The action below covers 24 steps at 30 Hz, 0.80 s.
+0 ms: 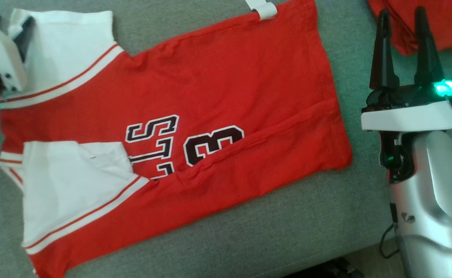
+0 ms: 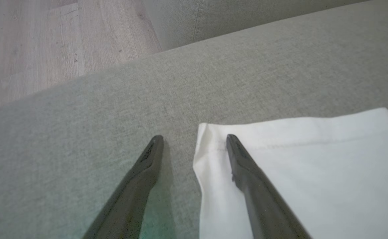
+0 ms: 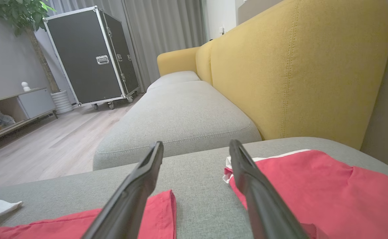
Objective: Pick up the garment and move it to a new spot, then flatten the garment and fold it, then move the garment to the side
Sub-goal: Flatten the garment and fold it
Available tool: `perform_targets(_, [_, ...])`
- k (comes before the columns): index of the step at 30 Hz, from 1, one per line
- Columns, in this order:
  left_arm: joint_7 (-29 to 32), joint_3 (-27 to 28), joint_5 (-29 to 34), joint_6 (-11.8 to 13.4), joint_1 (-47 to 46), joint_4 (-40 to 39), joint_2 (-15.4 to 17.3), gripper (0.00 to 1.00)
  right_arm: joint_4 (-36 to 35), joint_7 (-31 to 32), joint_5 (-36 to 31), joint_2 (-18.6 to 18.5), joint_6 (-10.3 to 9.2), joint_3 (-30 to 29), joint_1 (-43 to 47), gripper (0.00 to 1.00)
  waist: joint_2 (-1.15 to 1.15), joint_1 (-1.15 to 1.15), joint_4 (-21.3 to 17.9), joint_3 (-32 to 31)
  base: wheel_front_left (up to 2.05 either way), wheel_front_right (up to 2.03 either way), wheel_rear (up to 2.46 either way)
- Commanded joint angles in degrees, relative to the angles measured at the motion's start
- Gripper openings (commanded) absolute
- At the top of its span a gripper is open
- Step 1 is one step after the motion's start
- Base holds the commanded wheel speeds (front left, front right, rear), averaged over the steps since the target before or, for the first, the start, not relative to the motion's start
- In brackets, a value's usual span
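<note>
Left gripper point(image 2: 194, 141) hangs released at the far left, straddling the white sleeve point(image 2: 296, 166) edge of the jersey point(image 1: 230, 77) lying on the sofa point(image 1: 288, 231), right gripper point(image 1: 401, 13) released too, right of it.

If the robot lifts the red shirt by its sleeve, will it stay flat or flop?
Probably flop: the red shirt lies in soft folds. It looks thin, so likely light. Pushed on the woven grey cushion, it would probably bunch rather than slide.
</note>
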Motion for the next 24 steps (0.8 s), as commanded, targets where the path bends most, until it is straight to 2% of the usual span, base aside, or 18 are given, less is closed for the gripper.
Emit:
perform_targets(1, [0.77,1.2,-0.09,0.11,-2.49,-0.09,3.49,1.0,-2.2,-0.35,0.09,0.32,-0.05,0.99,-1.26,1.0,0.0,0.01,-0.48,0.44,0.0,0.0,0.0])
perform_targets(11, [4.89,-3.74,-5.1,0.1,-3.49,2.72,3.39,1.0,-2.8,-0.35,-0.67,0.32,-0.05,0.35,-1.59,1.0,0.0,0.01,-0.68,0.64,0.0,0.0,0.0])
perform_targets(12, [5.79,-4.36,-5.98,0.1,-3.28,2.49,3.45,0.48,-2.66,-0.35,-0.76,0.32,-0.05,0.34,-1.66,1.0,0.0,0.01,-0.65,0.46,0.0,0.0,0.0])
perform_targets(13, [6.93,-5.08,-7.22,0.1,-2.93,1.85,3.48,0.0,-2.51,-0.35,-0.86,0.32,-0.05,0.29,-1.75,1.0,0.0,0.01,-0.62,0.24,0.0,0.0,0.0])
perform_targets(16, [8.74,-6.17,-10.8,0.1,-2.31,-0.05,4.36,0.0,-2.11,-0.36,-1.57,0.32,-0.05,0.0,-1.98,1.0,0.0,0.01,-0.34,-0.51,0.0,0.0,0.0])
perform_targets(19, [4.33,-6.65,-10.7,0.1,-2.66,-0.38,4.66,0.0,-0.33,0.72,-3.92,0.32,-0.05,0.48,-2.6,1.0,0.0,0.01,0.38,-2.16,0.0,0.0,0.0])
perform_targets(24, [-2.86,-6.04,-10.86,0.1,-2.76,-0.64,2.75,0.0,1.38,4.02,-8.05,0.32,-0.05,0.31,-4.24,1.0,0.0,0.01,1.97,-4.75,0.0,0.0,0.0])
